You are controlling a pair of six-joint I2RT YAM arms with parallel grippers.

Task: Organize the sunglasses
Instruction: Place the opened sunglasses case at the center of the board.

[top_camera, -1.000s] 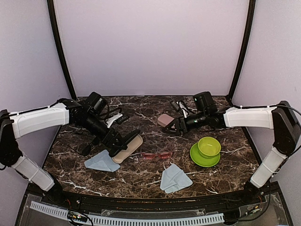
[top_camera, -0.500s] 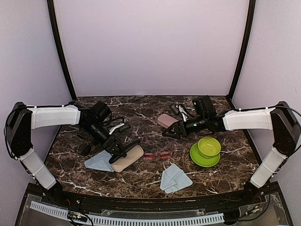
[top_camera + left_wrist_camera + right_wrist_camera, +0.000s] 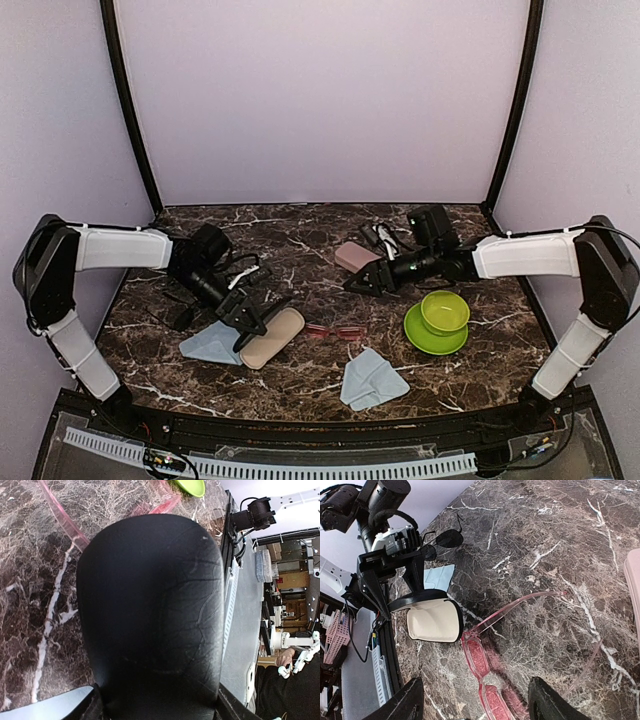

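Note:
The red-pink sunglasses [image 3: 335, 331] lie open on the marble at mid-table, lenses [image 3: 482, 672] below my right gripper [image 3: 475, 711]. That gripper [image 3: 358, 281] is open and hovers apart from them, holding nothing. The black sunglasses [image 3: 445, 539] lie at the far left near the left arm [image 3: 183, 315]. My left gripper [image 3: 243, 322] is shut on the black case [image 3: 270, 338], which is open and shows its cream lining [image 3: 432, 621]. The case's black shell [image 3: 150, 615] fills the left wrist view between both fingers, hiding most else.
A pink case [image 3: 352, 256] lies behind the right gripper. A green bowl on a green plate [image 3: 438, 320] stands at the right. One blue cloth [image 3: 213, 345] lies beside the black case, another [image 3: 372, 380] near the front edge.
The left gripper has carried the black case down, close to the blue cloth. The right gripper has barely moved.

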